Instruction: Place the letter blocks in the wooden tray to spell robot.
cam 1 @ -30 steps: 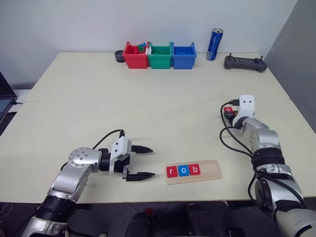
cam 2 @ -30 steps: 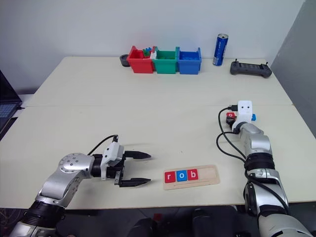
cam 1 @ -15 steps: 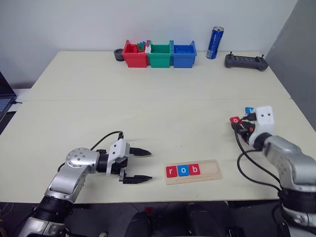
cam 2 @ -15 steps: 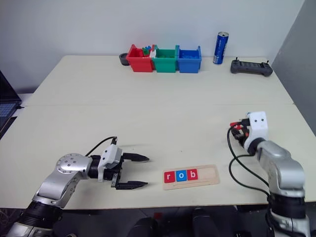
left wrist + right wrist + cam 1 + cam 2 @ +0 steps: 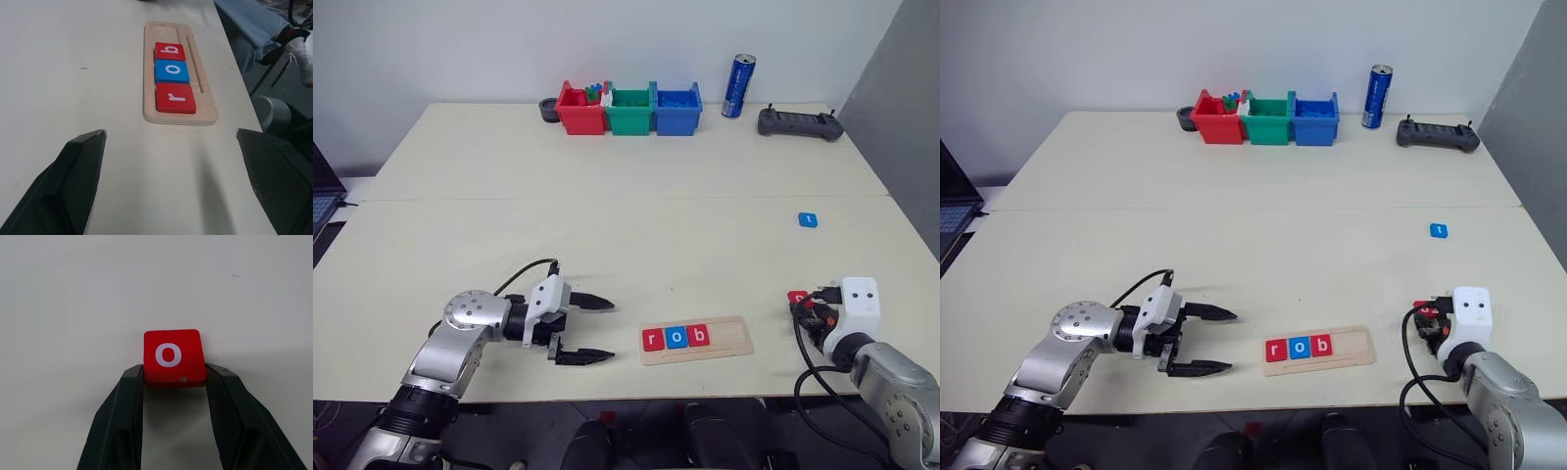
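Near the table's edge, the right gripper [image 5: 174,377] pinches, apparently level, the red o block [image 5: 173,356].

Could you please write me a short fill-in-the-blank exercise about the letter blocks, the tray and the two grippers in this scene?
1. The wooden tray holds ____ letter blocks, reading r, o, b.
2. The right gripper is shut on a red block with the letter ____.
3. The blue t block lies on the ____, apart from both grippers.
4. The left gripper is ____ and holds nothing.

Missing words: three; o; table; open
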